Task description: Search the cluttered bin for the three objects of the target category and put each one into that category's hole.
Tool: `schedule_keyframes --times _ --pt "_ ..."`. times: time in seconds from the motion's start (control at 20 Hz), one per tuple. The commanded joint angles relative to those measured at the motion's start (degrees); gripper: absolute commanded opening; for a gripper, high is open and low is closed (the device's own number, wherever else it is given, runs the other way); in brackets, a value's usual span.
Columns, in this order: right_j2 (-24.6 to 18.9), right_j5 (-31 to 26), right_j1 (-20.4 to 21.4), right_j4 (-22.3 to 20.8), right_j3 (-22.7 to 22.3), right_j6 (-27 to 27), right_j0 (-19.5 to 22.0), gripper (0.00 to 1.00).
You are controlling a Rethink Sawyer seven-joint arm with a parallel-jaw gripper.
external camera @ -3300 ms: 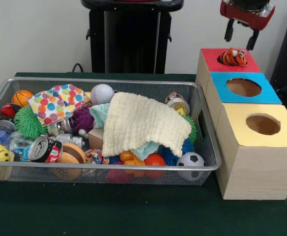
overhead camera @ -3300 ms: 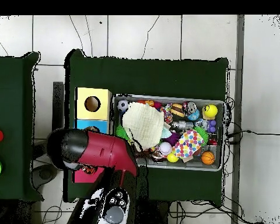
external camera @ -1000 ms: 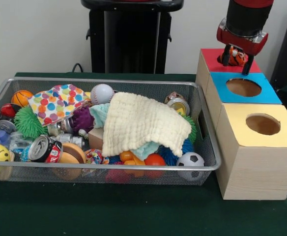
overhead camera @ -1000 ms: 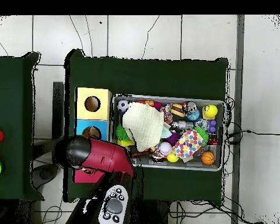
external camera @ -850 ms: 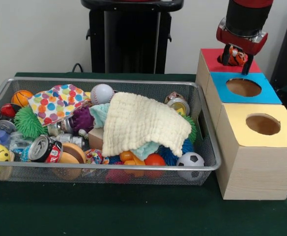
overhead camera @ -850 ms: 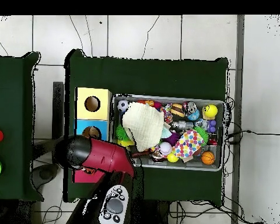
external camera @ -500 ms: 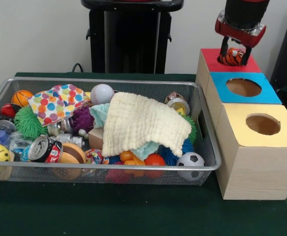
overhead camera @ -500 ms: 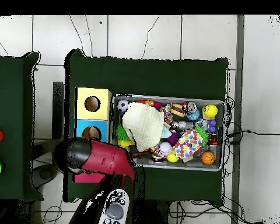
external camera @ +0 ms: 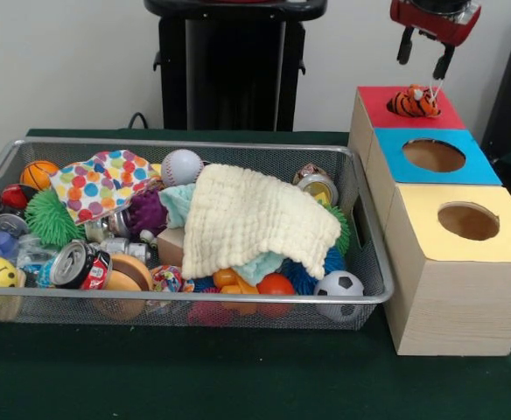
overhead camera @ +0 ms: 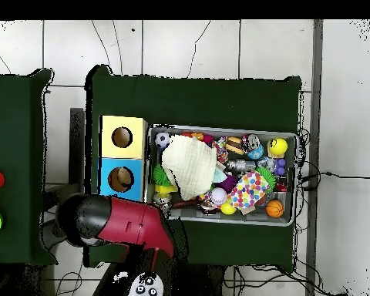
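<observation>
Tiger toy (external camera: pixel 416 101) below parted, empty fingers (external camera: pixel 405 45)

No readable text in either view.
The crushed red can (external camera: pixel 79 265) at the near-left of the wire bin (external camera: pixel 360 262) carries print on its side, but it is too small to make out; the second can (external camera: pixel 317 185) near the bin's far right shows a label that cannot be read either. No numbers or signs appear on the three boxes.

Even indoor light, soft shadows, no glare.
</observation>
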State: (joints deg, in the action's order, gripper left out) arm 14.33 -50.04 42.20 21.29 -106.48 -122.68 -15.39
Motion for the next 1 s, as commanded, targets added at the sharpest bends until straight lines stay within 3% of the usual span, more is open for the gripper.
schedule_keyframes --times 0.05,0.5,0.75,1.0 --pt "-2.31 2.06 0.62 -1.4 -8.2 -7.75 -0.72 1.0" --pt "-3.62 9.5 -2.99 -1.13 -10.78 -6.81 -0.36 1.0" --pt "-5.29 16.85 -4.3 -0.13 -14.68 -6.05 0.29 1.0" --pt "-5.47 17.97 -5.18 -0.4 -14.19 -5.94 1.2 1.0"
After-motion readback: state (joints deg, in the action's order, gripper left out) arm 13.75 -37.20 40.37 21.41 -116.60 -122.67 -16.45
